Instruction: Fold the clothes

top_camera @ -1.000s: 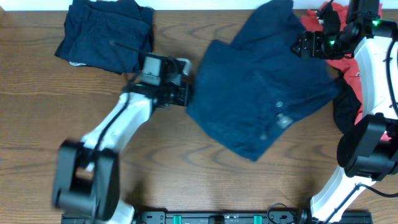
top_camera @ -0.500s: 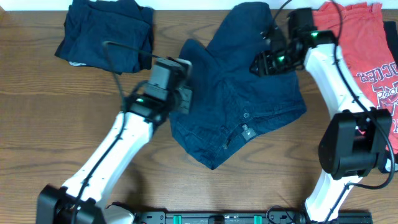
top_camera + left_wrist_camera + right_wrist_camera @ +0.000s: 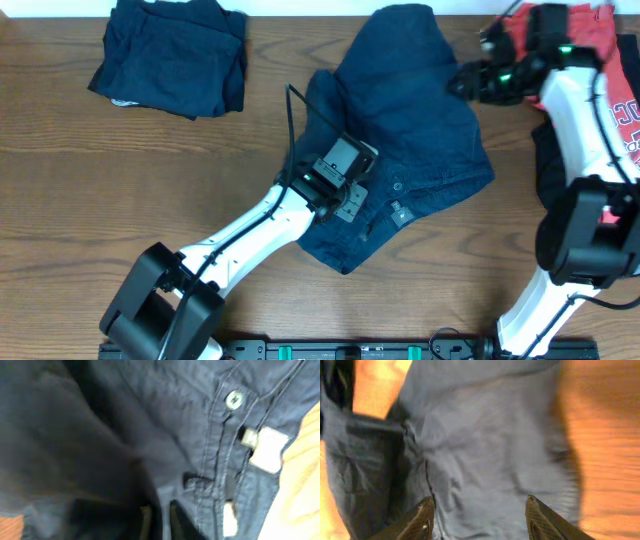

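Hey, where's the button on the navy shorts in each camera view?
Overhead: button just right of centre, on the waistband.
Left wrist: button upper right, on the waistband.
Right wrist: not in it; only plain shorts fabric and table.
Shared landmark: the white tag just below the button, in overhead and left wrist.

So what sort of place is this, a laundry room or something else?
Probably a robotics test bench, not a home: a left arm and right arm work over a wooden table, with navy shorts, a navy pile and a red T-shirt laid out.
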Available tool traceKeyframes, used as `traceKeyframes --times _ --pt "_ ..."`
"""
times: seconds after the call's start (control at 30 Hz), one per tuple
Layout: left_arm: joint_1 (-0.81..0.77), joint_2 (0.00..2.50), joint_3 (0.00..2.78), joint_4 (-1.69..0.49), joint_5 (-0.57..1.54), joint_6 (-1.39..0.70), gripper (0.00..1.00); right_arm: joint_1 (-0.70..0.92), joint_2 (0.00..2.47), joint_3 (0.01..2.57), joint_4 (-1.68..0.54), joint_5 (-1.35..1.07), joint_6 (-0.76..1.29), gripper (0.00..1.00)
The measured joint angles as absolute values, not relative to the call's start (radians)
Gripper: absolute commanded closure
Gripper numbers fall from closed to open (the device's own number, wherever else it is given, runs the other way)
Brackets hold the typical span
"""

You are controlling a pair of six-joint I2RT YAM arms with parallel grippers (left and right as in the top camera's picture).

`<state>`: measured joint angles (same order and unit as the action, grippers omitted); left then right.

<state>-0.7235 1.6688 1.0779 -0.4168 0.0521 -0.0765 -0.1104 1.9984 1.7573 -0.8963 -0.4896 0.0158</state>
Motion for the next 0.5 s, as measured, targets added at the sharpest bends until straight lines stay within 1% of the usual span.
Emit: traceKeyframes --times 0.03,0.07,0.17,0.3,0.37,0.47,0.5 --pt "-0.728 1.669 1.078 -0.406 0.054 -0.078 0.68 -0.130 1.998 1.768 -0.896 -0.495 0.016 0.42" --pt "-0.731 1.669 1.078 -0.393 0.059 -0.078 0.59 -0.151 1.998 1.778 -0.896 -0.500 0.017 0.42" --pt "-0.743 1.669 1.078 -0.339 0.102 -0.077 0.42 -0.181 1.998 1.790 -0.896 -0.505 0.019 0.42" --pt "-0.761 1.669 1.078 -0.300 0.161 -0.083 0.41 -0.202 1.998 1.795 -0.897 -0.509 0.019 0.41" --pt "-0.762 1.669 1.078 -0.298 0.181 -0.094 0.36 -0.204 1.998 1.795 -0.900 -0.513 0.019 0.40" --pt "-0.738 1.664 1.078 -0.299 0.193 -0.125 0.32 -0.204 1.998 1.797 -0.900 -0.518 0.019 0.39" --pt "-0.720 1.656 1.078 -0.302 0.197 -0.138 0.29 -0.204 1.998 1.797 -0.900 -0.520 0.019 0.39"
